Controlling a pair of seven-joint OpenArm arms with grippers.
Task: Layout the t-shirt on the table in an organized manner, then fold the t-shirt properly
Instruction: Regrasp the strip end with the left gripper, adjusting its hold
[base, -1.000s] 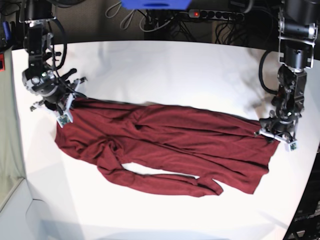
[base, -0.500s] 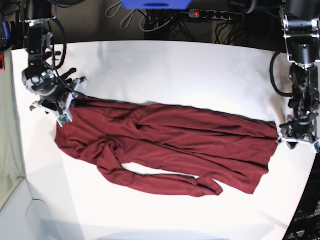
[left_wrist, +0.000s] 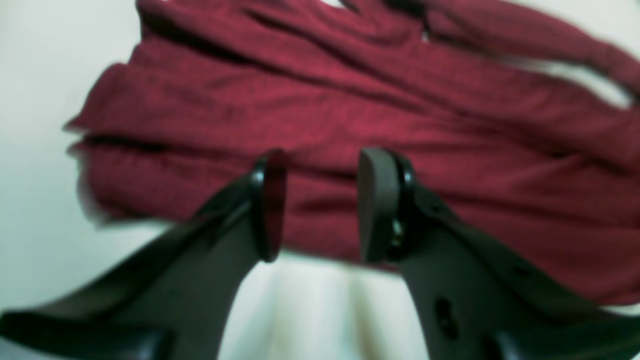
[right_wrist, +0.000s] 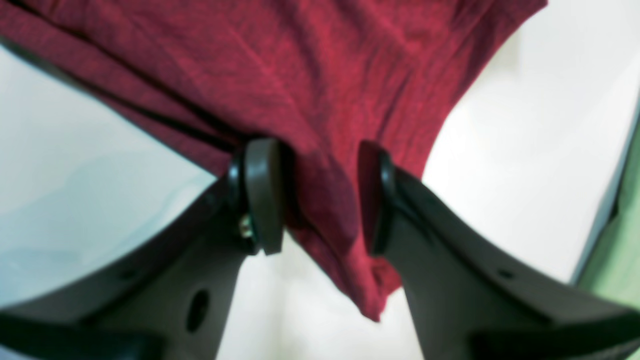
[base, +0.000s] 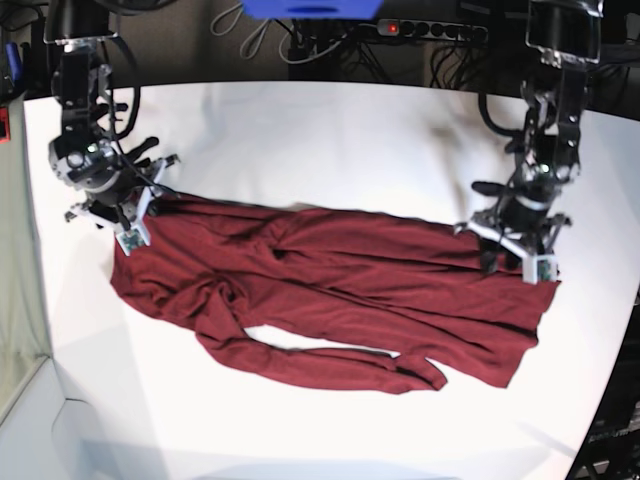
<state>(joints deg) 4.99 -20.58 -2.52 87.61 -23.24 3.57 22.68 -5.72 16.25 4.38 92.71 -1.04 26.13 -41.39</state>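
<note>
The maroon t-shirt (base: 350, 290) lies stretched in a long wrinkled band across the white table (base: 330, 140). My right gripper (base: 133, 222) sits at the shirt's far left corner. In the right wrist view its jaws (right_wrist: 317, 197) stand apart, with a loose ridge of the shirt (right_wrist: 325, 190) between them, not pinched. My left gripper (base: 515, 258) hovers over the shirt's upper right part. The left wrist view shows that gripper (left_wrist: 322, 205) open, with the t-shirt (left_wrist: 350, 110) only behind the gap.
A power strip (base: 420, 30) with a red light, cables and a blue object (base: 310, 8) lie beyond the table's far edge. The table's dark edge runs close by on the left (base: 45, 330) and at the right (base: 600, 400).
My left arm swung out past the shirt's right edge, then came back left over the cloth. The right gripper's jaws widened at the left corner. The shirt has barely shifted.
</note>
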